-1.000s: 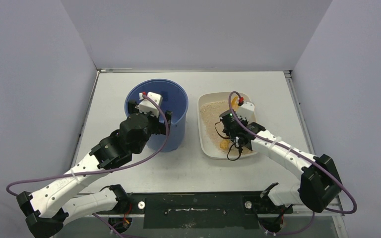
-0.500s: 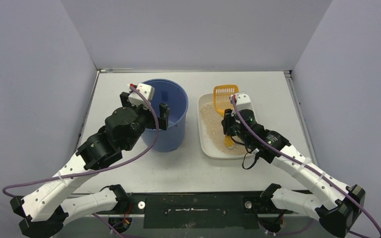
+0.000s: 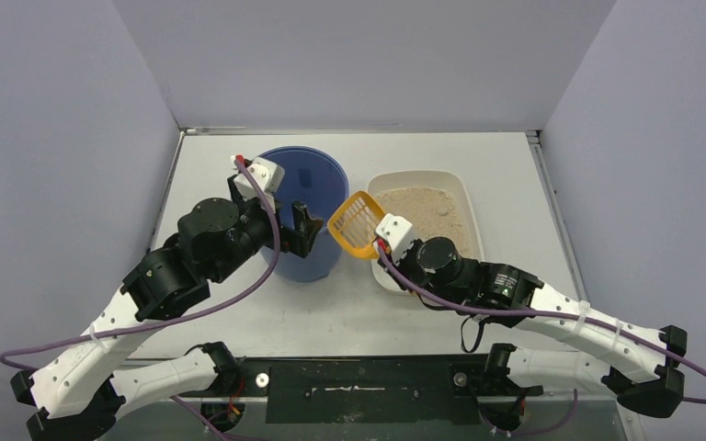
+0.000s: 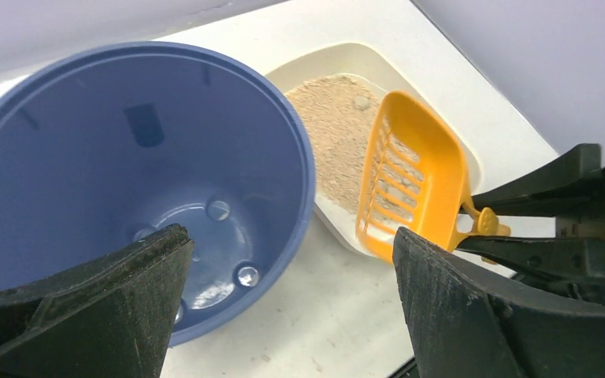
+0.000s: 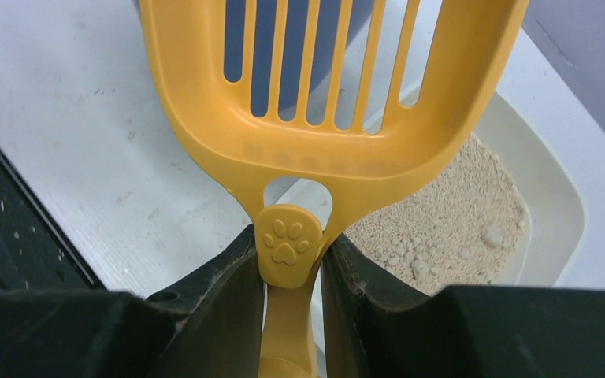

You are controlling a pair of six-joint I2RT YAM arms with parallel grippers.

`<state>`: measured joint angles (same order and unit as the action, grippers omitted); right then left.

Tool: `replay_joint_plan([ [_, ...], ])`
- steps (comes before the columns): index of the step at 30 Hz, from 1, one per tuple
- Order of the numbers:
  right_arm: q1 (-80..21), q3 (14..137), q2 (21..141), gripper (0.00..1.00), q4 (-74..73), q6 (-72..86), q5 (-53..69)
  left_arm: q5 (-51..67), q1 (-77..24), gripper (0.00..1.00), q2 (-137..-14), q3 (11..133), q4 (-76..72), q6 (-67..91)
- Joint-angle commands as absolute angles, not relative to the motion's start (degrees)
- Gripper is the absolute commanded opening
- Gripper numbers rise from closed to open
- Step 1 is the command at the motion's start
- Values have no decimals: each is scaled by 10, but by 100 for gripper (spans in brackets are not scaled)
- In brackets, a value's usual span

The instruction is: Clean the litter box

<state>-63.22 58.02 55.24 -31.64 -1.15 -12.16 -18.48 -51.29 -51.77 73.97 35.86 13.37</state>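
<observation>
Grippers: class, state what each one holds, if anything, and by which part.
The right gripper is shut on the orange scoop, pinching its handle by the paw print. The left gripper is open, holding nothing.

One bucket (image 3: 317, 184), one scoop (image 3: 357, 223), one tray (image 5: 551, 197)

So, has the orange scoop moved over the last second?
Yes: the orange scoop has swung left, off the litter box, toward the blue bucket.
</observation>
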Motion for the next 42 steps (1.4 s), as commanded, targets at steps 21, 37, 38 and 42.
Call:
replay_joint_plan([
  [21, -730, 698, 581, 0, -432, -294, -50, 68, -514, 65, -457, 630, 359, 310],
  [37, -739, 698, 592, 0, -428, -266, -42, 73, -513, 9, -478, 634, 360, 302],
  [38, -739, 698, 591, 0, -427, -266, -40, 74, -514, 2, -479, 632, 360, 302],
  [42, -740, 698, 586, 0, -427, -260, -33, 62, -514, 0, -477, 629, 359, 298],
])
